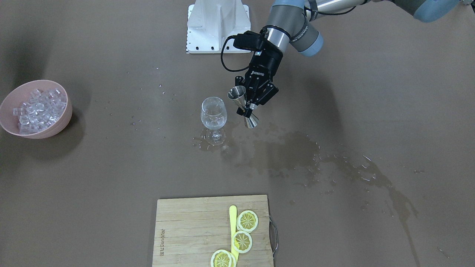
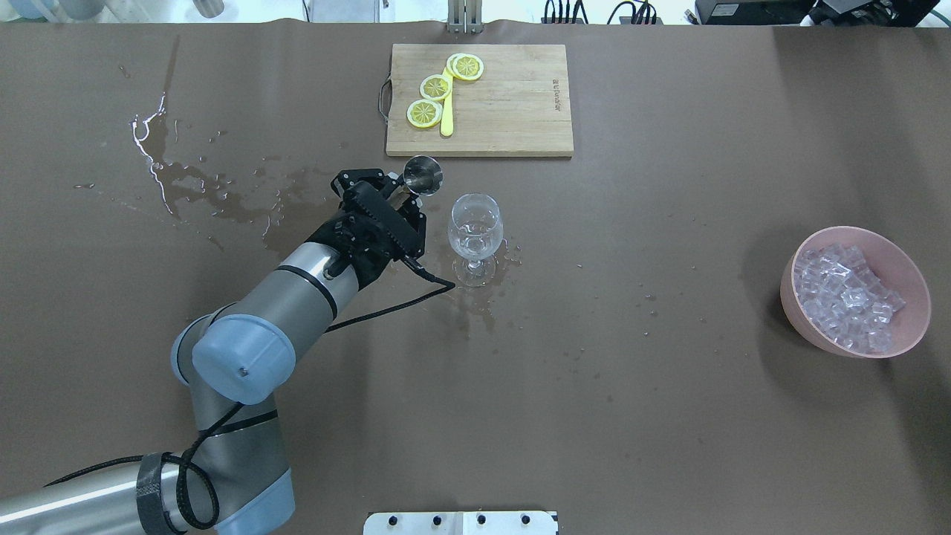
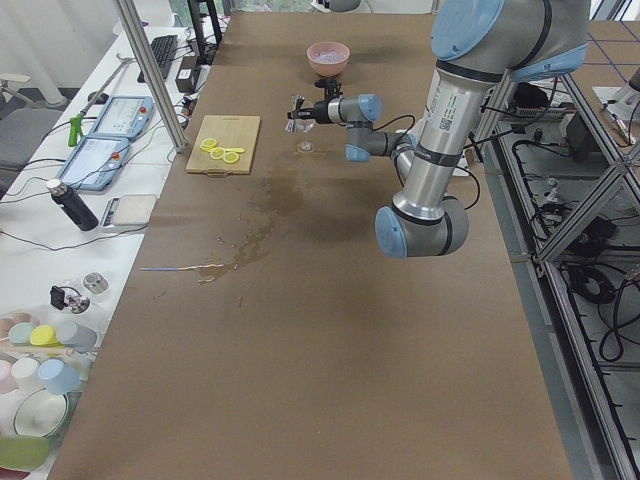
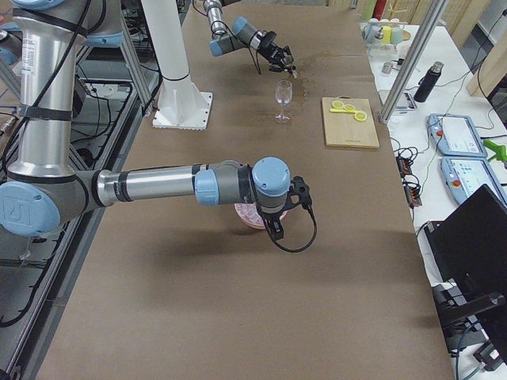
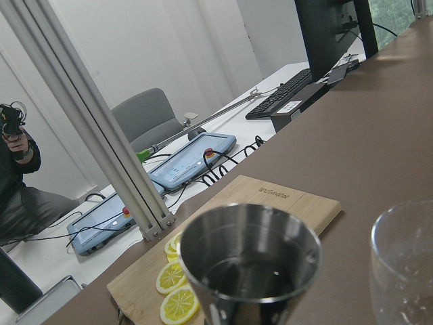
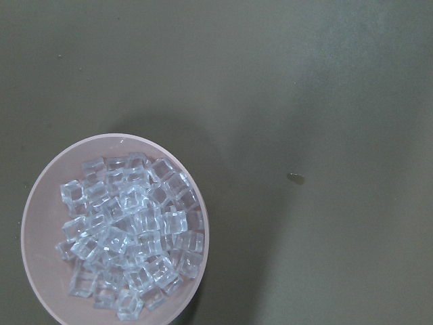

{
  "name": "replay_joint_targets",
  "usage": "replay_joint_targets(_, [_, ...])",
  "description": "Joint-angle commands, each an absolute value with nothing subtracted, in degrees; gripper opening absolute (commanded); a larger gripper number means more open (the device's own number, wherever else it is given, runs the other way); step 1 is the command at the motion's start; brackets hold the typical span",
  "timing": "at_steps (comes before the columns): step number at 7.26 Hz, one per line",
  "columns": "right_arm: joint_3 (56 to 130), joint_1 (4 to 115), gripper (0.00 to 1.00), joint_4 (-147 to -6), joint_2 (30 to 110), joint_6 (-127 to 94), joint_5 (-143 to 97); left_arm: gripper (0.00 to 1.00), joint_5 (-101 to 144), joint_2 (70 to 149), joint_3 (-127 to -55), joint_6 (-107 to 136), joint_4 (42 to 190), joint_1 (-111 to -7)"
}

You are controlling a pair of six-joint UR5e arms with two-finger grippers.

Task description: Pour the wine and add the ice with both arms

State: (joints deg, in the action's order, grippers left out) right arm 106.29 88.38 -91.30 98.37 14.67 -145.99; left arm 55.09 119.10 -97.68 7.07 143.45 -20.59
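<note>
The ice, many small clear cubes, is heaped in a pink bowl on the surface. The left arm is stretched out, and a tilted steel jigger is clamped in its pincer beside the glass. The right arm is held above the bowl.

Left arm and right arm: silver tubes, blue caps, black tooling.
Both arms are bare silver-grey metal tubes linked by darker grey joint housings, each closed with a rounded pale blue cap. A thin black cable leaves the left wrist, and a black strap wraps the tube lower down. The left gripper is black and two-fingered, with white lettering on its body and a black camera block above it. The white base shows a row of dark screws.
</note>
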Motion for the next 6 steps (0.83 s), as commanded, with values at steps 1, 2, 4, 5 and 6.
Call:
replay_joint_targets(1, [106.3,88.3,1.0,-91.3,98.3,14.6,-146.0,0.0,54.9,120.8,-97.9,4.6,140.0,-20.3])
replay_joint_targets(2, [106.3,88.3,1.0,-91.3,98.3,14.6,-146.0,0.0,53.9,120.9,-97.9,1.4,139.9,-20.3])
replay_joint_targets(4, [106.3,88.3,1.0,-91.3,98.3,14.6,-146.0,0.0,51.1,121.6,-97.8,-13.0,139.8,-20.2])
replay_joint_targets(5, [106.3,88.3,1.0,-91.3,98.3,14.6,-146.0,0.0,50.8,121.8,-97.9,-13.8,138.4,-20.0])
replay_joint_targets(6, [106.3,88.3,1.0,-91.3,98.3,14.6,-146.0,0.0,50.4,122.7,-97.9,-14.0,136.4,-20.0])
